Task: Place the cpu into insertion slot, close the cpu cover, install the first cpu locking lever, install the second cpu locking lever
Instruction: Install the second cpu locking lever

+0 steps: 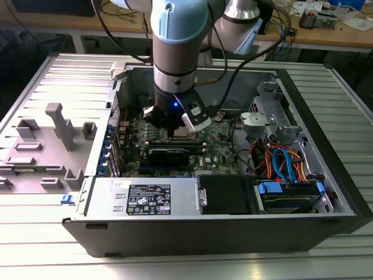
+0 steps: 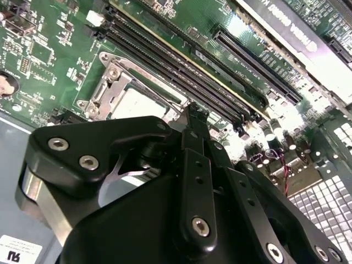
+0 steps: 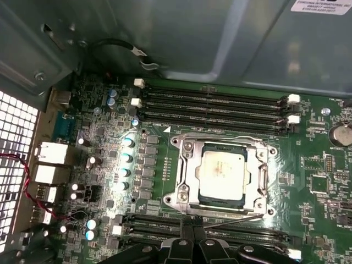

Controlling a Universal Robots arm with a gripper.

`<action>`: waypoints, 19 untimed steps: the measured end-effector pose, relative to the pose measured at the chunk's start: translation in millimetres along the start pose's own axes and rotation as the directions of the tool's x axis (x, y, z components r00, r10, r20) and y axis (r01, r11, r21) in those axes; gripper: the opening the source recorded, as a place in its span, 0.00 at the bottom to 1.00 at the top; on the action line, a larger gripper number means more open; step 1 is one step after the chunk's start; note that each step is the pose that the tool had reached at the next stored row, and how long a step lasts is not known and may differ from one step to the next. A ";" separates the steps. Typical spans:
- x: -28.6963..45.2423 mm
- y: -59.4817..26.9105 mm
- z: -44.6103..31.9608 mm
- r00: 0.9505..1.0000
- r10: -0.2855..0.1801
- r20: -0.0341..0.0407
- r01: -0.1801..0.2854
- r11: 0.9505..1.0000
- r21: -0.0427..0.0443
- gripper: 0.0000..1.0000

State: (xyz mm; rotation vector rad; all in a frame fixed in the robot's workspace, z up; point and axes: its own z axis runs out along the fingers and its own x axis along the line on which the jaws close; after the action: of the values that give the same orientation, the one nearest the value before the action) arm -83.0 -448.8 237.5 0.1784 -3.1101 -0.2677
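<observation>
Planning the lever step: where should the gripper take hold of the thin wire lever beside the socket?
Probably the lever's bare straight run along the insertion slot edge nearest the gripper, from above and crosswise: it's a thin rod lying nearly flat.

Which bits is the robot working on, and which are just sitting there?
Working on:
cpu, lying in the insertion slot
cpu cover, down around the chip
gripper, beside the socket

Just there:
coin battery
memory slots
orange and blue cables

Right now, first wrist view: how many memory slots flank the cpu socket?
At least 6: four memory slots side by side between the socket and the case wall, two more on the opposite side, partly hidden by the claw.
</observation>
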 end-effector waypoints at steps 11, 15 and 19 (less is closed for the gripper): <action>4.2 -2.3 12.5 1.000 -0.002 0.003 0.002 1.000 -0.029 0.11; 8.4 -2.4 16.5 1.000 -0.004 0.005 0.004 0.999 -0.043 0.11; 9.7 -3.1 20.6 1.000 -0.004 0.005 0.005 0.999 -0.047 0.11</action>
State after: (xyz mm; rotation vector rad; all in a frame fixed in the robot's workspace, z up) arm -92.9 -449.4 216.7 0.1843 -3.1050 -0.3417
